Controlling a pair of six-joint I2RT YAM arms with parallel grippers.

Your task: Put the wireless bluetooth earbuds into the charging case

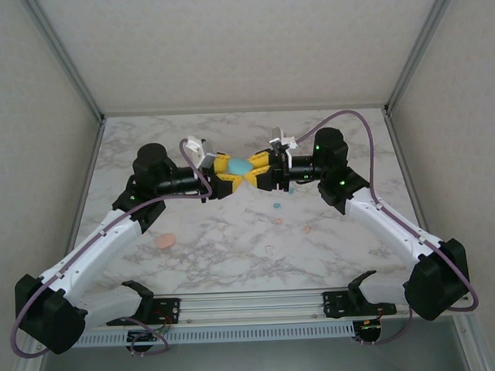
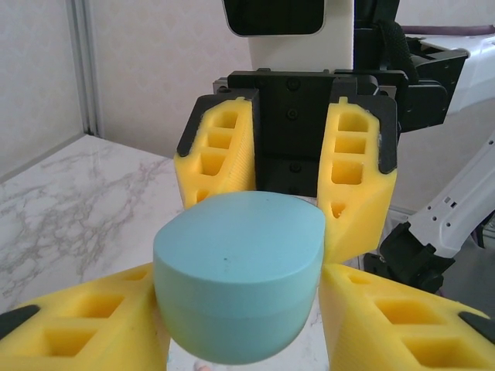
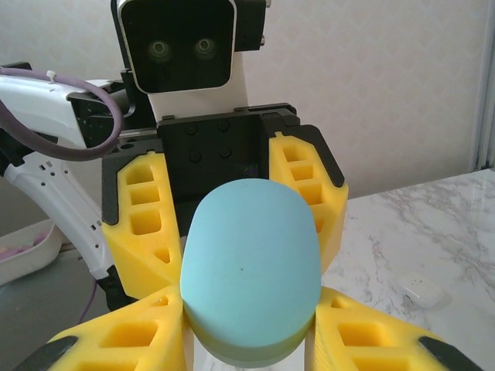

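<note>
Left gripper [image 1: 228, 175] and right gripper [image 1: 260, 170] both clamp the teal charging case [image 1: 240, 165] between their fingers; next, probably prying its lid open.

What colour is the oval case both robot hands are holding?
Light teal all over. The charging case shows best in the left wrist view.
</note>
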